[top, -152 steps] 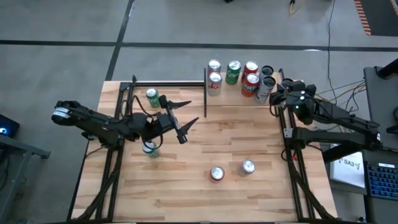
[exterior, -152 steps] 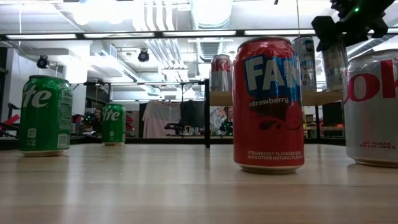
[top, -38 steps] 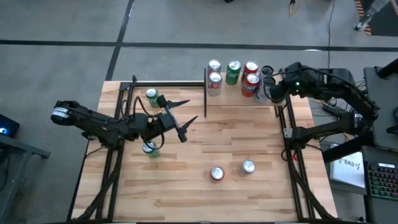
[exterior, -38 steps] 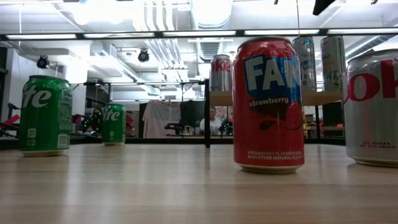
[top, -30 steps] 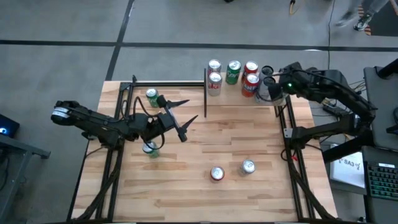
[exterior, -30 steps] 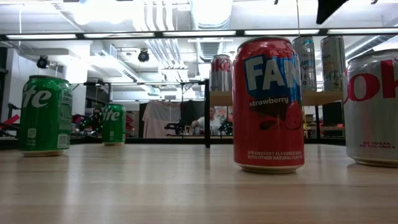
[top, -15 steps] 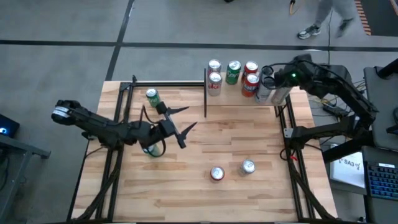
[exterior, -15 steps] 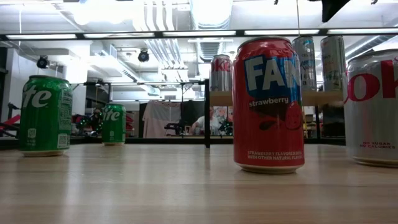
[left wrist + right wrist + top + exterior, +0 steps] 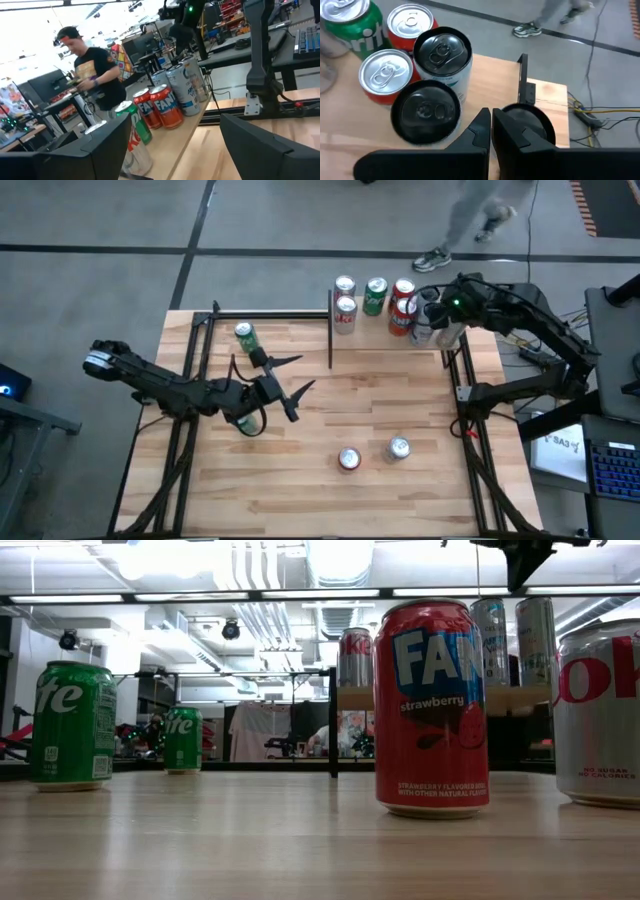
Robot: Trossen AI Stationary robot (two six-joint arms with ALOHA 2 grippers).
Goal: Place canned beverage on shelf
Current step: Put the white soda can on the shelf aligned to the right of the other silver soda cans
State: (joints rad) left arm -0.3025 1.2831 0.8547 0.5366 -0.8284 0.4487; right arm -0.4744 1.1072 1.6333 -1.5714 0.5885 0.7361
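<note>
We see the shelf [image 9: 392, 330] at about one o'clock on the table [image 9: 330, 500], its light board edged by black posts and crowded with upright cans: two silver ones [image 9: 345, 312], a green can [image 9: 375, 296], two red ones [image 9: 402, 315] and three tall dark-topped cans [image 9: 442, 59] at its right end. The right gripper [image 9: 490, 125] hangs above that right end, beside the tall cans, with its fingers pressed together and nothing between them.

The left gripper [image 9: 288, 385] sits around nine o'clock, high over the bare wood, its fingers spread wide and empty. A green can [image 9: 245, 423] stands almost under the left arm's wrist, and from above we cannot quite tell whether the arm touches it. Another green can [image 9: 244, 335] stands at about ten o'clock, near the black rail at the far edge.

Toward six o'clock two more cans stand just beside each other, a red Fanta can [image 9: 431, 705] and a silver can [image 9: 398, 448]. Beyond the far edge a person [image 9: 470, 225] is walking on the grey floor
</note>
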